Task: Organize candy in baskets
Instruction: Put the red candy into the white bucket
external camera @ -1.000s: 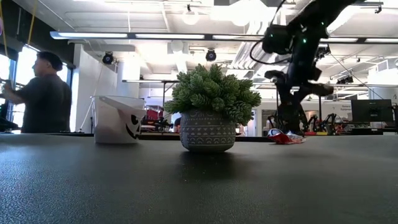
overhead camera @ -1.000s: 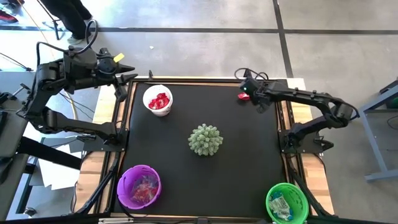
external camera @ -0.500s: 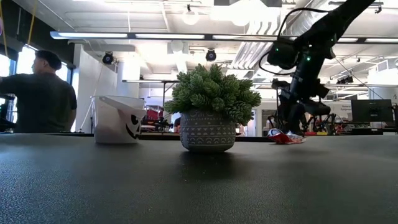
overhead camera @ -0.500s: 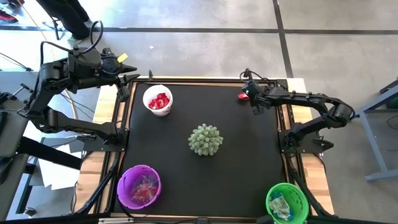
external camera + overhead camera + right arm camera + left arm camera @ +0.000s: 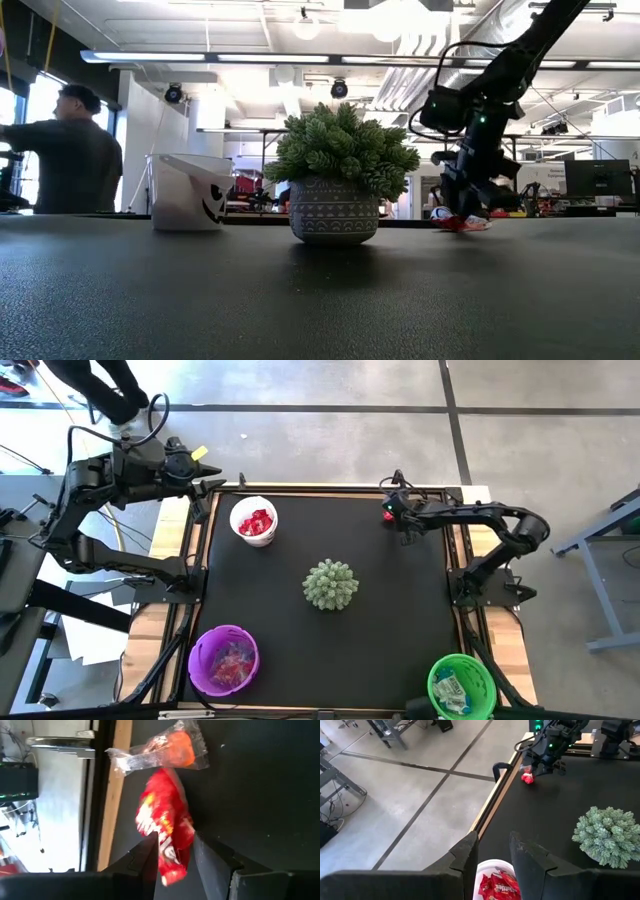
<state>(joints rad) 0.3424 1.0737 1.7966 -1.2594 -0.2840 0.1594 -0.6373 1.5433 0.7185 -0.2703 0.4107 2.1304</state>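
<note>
- The right gripper [image 5: 175, 857], jaws narrowly apart astride a shiny red candy wrapper [image 5: 167, 832], hung at the black table's [image 5: 400, 620] far right corner; only its wrist view showed a clear-wrapped orange sweet [image 5: 172, 747] alongside.
- The left gripper [image 5: 492, 852], slightly parted and empty, hovered above the white basket [image 5: 254, 520] of red candies.
- The purple basket [image 5: 223, 659] held pinkish sweets; the green basket [image 5: 461, 685] held silver-blue ones.

1. The white basket [image 5: 254, 520] stands upright at about 10 o'clock on the bench, holding red-wrapped candy [image 5: 256, 521]; from the low view it shows a black grinning face on its side.
2. The purple basket [image 5: 223, 660] stands at about 7 o'clock, part-filled with pinkish and red sweets [image 5: 231, 663].
3. The green basket [image 5: 462, 686] stands at about 5 o'clock, holding blue-and-silver sweets [image 5: 453, 688].
4. A loose red-wrapped candy [image 5: 167, 836] lies flat at about 1 o'clock, near the bench's far edge.
5. A clear-wrapped orange sweet [image 5: 170, 747] lies touching it, closer to the edge.
</note>
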